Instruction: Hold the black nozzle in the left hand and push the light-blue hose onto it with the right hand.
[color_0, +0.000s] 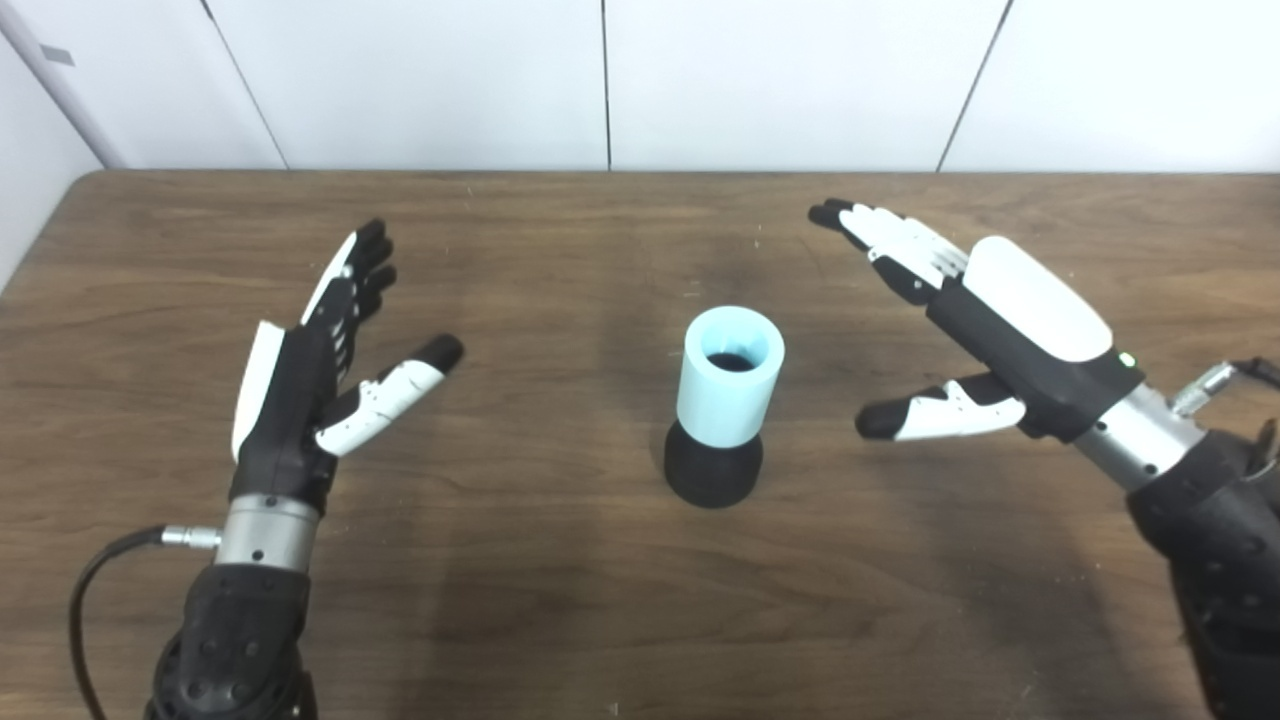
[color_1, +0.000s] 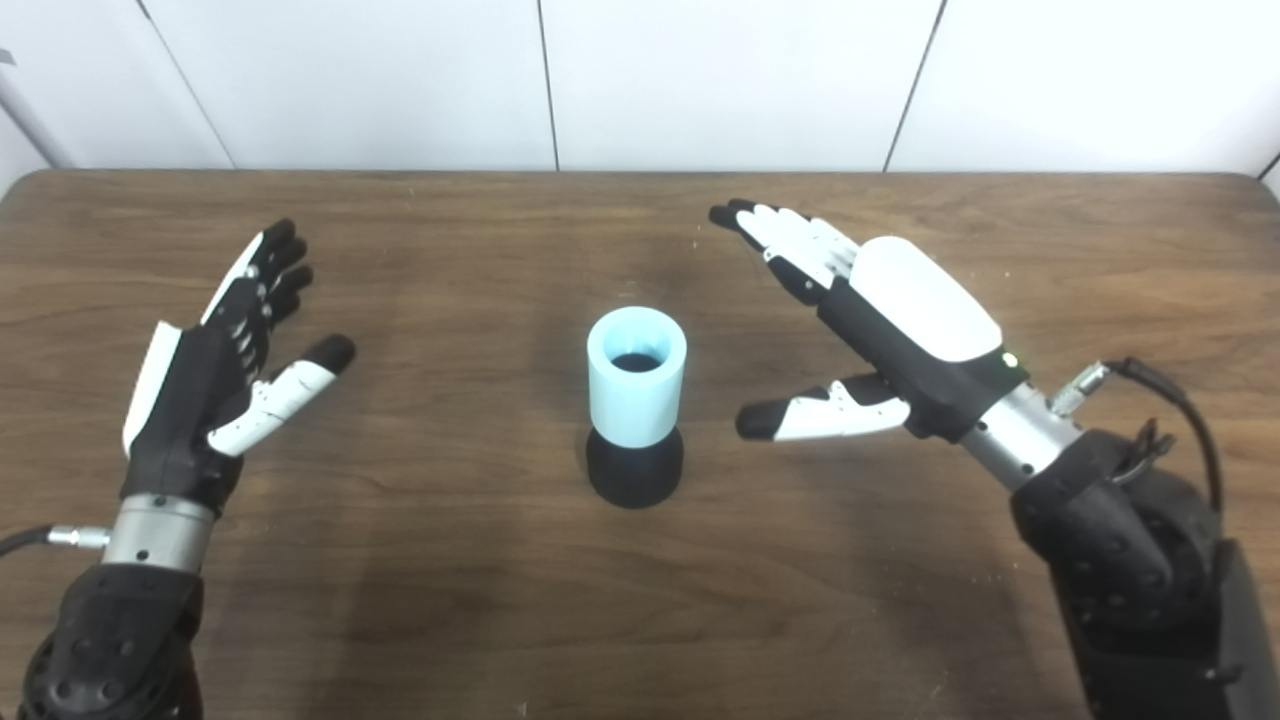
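Hose (color_0: 729, 377) is standing seated on the nozzle (color_0: 713, 464) mid-table; probably light and stiff, and you're not gripping the nozzle's flared base; left hand (color_0: 300, 375) and right hand (color_0: 985, 325) are hovering spread, empty.

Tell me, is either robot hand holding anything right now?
No. The left hand and right hand are both open, apart from the light-blue hose standing on the black nozzle.
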